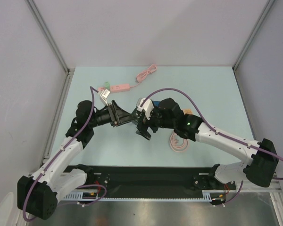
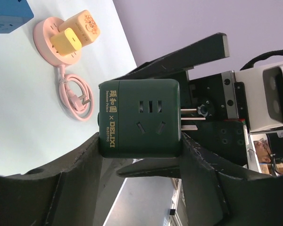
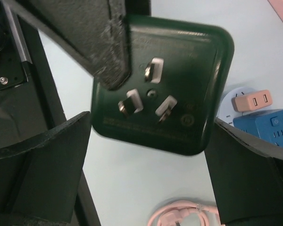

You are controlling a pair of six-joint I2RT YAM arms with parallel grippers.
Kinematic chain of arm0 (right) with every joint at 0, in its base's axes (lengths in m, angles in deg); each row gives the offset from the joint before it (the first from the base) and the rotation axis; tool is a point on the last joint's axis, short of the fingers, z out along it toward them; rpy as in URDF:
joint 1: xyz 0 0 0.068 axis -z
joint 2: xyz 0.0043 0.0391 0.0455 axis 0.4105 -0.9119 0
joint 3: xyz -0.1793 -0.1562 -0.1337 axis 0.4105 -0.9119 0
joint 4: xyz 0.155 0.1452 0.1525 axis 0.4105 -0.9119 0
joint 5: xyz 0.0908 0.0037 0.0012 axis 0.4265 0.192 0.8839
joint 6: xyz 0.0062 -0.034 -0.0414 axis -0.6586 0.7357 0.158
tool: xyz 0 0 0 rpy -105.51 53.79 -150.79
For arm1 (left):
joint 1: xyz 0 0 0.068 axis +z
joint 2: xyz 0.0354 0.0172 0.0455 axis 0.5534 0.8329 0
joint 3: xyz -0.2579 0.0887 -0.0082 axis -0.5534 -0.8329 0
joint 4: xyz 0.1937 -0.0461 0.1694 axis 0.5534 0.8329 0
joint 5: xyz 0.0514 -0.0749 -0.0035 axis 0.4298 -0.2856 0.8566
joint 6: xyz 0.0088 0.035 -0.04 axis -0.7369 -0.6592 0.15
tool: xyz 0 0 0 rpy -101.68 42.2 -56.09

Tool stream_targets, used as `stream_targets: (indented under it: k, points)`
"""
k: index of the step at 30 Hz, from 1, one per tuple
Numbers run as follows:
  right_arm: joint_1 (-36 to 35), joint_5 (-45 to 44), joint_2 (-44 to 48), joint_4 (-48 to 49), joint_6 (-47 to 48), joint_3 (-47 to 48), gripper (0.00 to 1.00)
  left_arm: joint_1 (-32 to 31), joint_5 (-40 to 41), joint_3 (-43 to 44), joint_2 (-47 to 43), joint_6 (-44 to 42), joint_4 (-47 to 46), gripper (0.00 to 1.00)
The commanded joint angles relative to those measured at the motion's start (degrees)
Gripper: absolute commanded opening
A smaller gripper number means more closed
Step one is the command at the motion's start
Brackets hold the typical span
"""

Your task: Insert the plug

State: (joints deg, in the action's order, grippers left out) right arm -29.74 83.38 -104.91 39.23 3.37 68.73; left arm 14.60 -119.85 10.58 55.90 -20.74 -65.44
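Note:
A dark green cube socket (image 2: 139,117) marked DELIXI is held off the table in my left gripper (image 2: 141,143), whose fingers (image 2: 85,165) are shut on its two sides. Its three-pin plug (image 3: 144,94) faces the right wrist camera. My right gripper (image 3: 151,122) is open, with one finger (image 3: 47,155) on each side of the cube and close to it. In the top view the left gripper (image 1: 127,117) and the right gripper (image 1: 144,126) meet at the table's middle, and the cube is mostly hidden there.
A pink power strip (image 1: 118,88) with its cable (image 1: 146,74) lies at the back, with a green plug (image 1: 104,87) beside it. A blue cube socket (image 3: 271,129), a peach adapter (image 3: 252,100) and a coiled pink cable (image 1: 179,141) lie to the right.

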Motion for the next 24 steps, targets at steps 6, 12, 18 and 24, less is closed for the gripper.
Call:
stream_targets:
  k: [6, 12, 18, 24]
  points:
    - [-0.8, -4.6, -1.4, 6.4, -0.8, 3.5, 1.00, -0.3, 1.3, 3.0, -2.8, -1.9, 1.3, 0.00]
    - [-0.8, -5.3, -0.4, 9.1, -2.8, 2.7, 1.00, -0.4, 1.5, 3.1, -2.7, -2.0, 1.3, 0.00]
    - [-0.8, -2.3, -1.0, 11.0, -3.5, 2.3, 0.95, -0.4, 1.8, 3.1, -2.8, -1.8, 1.2, 0.00]
    - [-0.2, 1.3, -1.0, 15.4, -5.4, 0.3, 0.00, -0.3, 1.2, 2.8, -2.3, -2.5, 0.4, 0.22]
